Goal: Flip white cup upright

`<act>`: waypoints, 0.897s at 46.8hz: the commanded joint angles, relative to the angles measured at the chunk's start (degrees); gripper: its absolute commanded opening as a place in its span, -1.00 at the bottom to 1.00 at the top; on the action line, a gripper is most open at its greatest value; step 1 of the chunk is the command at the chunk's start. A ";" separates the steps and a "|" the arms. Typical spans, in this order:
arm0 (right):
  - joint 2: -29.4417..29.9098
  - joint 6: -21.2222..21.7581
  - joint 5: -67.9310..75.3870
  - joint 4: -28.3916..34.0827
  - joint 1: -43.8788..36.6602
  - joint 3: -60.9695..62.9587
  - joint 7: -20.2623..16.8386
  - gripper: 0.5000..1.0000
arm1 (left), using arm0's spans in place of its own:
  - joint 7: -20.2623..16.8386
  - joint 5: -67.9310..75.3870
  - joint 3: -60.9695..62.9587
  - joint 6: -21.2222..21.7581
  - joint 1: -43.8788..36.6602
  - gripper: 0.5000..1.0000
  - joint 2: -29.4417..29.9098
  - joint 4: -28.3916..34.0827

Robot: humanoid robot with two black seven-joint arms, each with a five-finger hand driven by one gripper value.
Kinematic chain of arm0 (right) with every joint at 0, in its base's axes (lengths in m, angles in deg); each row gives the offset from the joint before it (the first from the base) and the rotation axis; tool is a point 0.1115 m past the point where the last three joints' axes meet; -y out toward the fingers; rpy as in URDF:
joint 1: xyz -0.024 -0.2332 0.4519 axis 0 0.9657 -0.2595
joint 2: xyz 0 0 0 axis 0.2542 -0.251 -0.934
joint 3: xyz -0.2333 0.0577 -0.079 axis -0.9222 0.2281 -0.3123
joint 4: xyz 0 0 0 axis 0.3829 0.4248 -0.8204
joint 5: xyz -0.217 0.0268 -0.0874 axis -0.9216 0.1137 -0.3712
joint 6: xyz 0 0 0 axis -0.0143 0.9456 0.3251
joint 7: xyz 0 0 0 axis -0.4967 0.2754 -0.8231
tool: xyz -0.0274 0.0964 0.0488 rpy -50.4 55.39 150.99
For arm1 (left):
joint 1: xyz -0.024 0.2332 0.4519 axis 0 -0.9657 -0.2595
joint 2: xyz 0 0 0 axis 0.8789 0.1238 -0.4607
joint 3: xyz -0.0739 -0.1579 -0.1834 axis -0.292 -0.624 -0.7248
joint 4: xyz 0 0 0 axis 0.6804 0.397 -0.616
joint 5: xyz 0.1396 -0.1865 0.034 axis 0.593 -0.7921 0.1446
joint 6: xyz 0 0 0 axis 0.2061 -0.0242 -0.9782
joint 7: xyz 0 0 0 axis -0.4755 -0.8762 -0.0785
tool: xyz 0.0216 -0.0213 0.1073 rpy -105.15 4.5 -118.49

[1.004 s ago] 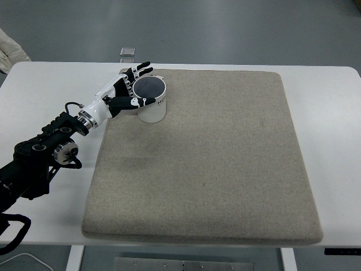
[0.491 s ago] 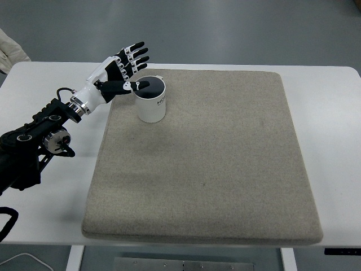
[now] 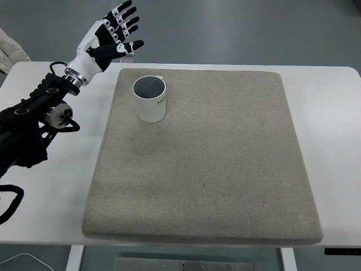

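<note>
White cup (image 3: 150,100) is standing upright on the mat (image 3: 203,158); the left robot hand (image 3: 110,35) is hovering empty, fingers spread, and should steer clear.

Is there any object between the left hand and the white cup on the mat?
No, nothing visible. The left hand is open, up and to the left of the white cup, which stands upright on the mat; only bare mat and table lie between them.

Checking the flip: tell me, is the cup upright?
Upright: the cup stands on the mat, open mouth facing up, left hand clear.
</note>
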 commanded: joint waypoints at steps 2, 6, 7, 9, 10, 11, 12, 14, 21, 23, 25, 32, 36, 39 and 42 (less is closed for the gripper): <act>0.00 -0.01 -0.01 0.02 -0.01 0.08 0.00 0.72 | 0.00 -5.36 0.04 2.02 0.40 0.98 -1.29 -0.16; 0.00 -0.01 -0.01 -0.07 -0.01 0.08 0.00 0.72 | 0.00 -8.96 0.04 3.60 1.10 0.98 -2.70 -0.07; 0.00 -0.01 -0.01 0.02 -0.01 0.08 0.00 0.72 | 0.00 -9.49 0.04 4.21 1.10 0.98 -2.96 -0.16; 0.00 -0.01 -0.01 0.02 -0.01 0.08 0.00 0.72 | 0.00 -10.11 0.04 5.53 1.19 0.98 -3.67 -0.16; 0.00 -0.01 -0.01 0.02 -0.01 0.08 0.00 0.72 | 0.00 -10.29 0.04 6.15 1.19 0.98 -4.11 -0.16; 0.00 -0.01 -0.01 -0.07 -0.01 0.08 0.00 0.72 | 0.00 -10.38 0.04 6.76 1.19 0.98 -4.46 -0.07; 0.00 -0.01 -0.01 0.02 -0.01 0.08 0.00 0.72 | 0.00 -10.46 -0.04 7.38 1.19 0.98 -4.72 0.02; 0.00 -0.01 -0.01 -0.07 -0.01 0.08 0.00 0.72 | 0.00 -10.55 -0.48 8.52 1.19 0.98 -5.25 0.02; 0.00 -0.01 0.08 0.02 -0.01 0.08 0.00 0.72 | 0.00 -15.02 -0.66 10.55 1.19 0.98 -6.22 0.02; 0.00 -0.01 0.08 -0.07 -0.01 0.08 0.00 0.72 | 0.00 -17.13 -0.57 10.90 1.19 0.98 -6.22 0.10; 0.00 -0.01 0.08 0.02 -0.01 0.08 0.00 0.72 | 0.00 -18.81 -0.66 11.16 1.28 0.98 -6.22 0.45; 0.00 -0.01 0.08 0.02 -0.01 0.08 0.00 0.72 | 2.47 -22.32 -0.75 11.25 2.42 0.98 -6.22 3.88; 0.00 -0.01 -0.01 0.02 -0.01 0.00 0.00 0.72 | 6.34 -25.66 -0.75 11.25 2.59 0.98 -6.31 5.37; 0.00 -0.01 -0.01 0.02 -0.01 0.00 0.00 0.72 | 10.20 -27.60 -0.66 11.16 2.77 0.98 -6.31 6.60; 0.00 -0.01 -0.01 0.02 -0.01 0.00 0.00 0.72 | 14.94 -28.57 -0.83 11.16 3.03 0.98 -6.39 7.31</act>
